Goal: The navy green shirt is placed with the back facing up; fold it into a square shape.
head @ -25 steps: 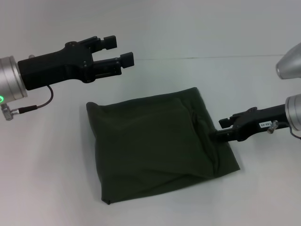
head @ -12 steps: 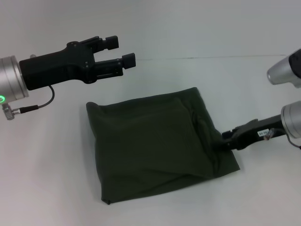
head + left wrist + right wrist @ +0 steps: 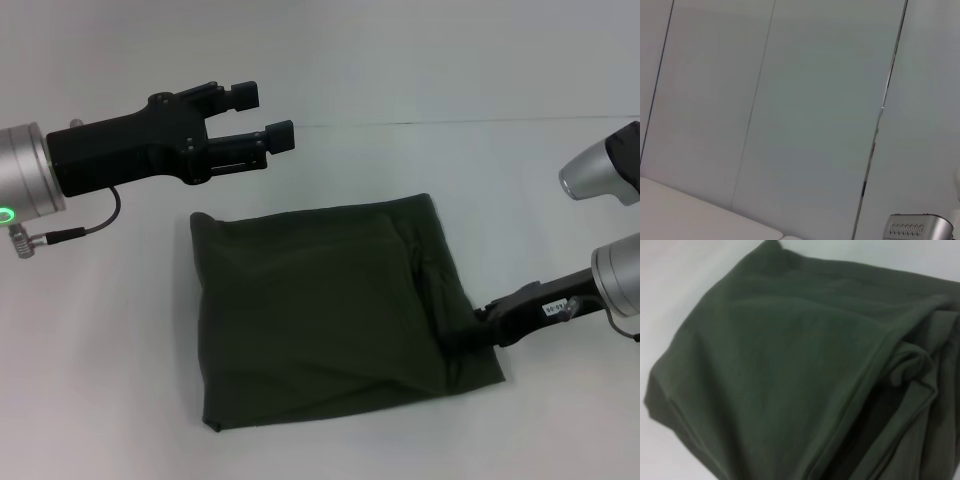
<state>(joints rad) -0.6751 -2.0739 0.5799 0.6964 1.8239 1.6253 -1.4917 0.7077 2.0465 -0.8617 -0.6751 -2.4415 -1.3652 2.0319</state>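
Note:
The navy green shirt (image 3: 320, 315) lies folded into a rough square on the white table (image 3: 100, 380). It fills the right wrist view as the shirt (image 3: 790, 370), with creased layers along one side. My left gripper (image 3: 265, 115) hangs open and empty above the table, beyond the shirt's far left corner. My right gripper (image 3: 478, 335) is low at the shirt's right edge, near the front right corner. Its front end meets the dark cloth and is lost against it.
White table surface surrounds the shirt on all sides. A thin seam line (image 3: 450, 122) runs across the far side. The left wrist view shows pale wall panels (image 3: 805, 110), a white surface and a silver vented object (image 3: 917, 230).
My right gripper has slid toward the table's front along the shirt's right edge. The shirt has shifted and turned slightly with it. The left gripper has drifted a little to the right.

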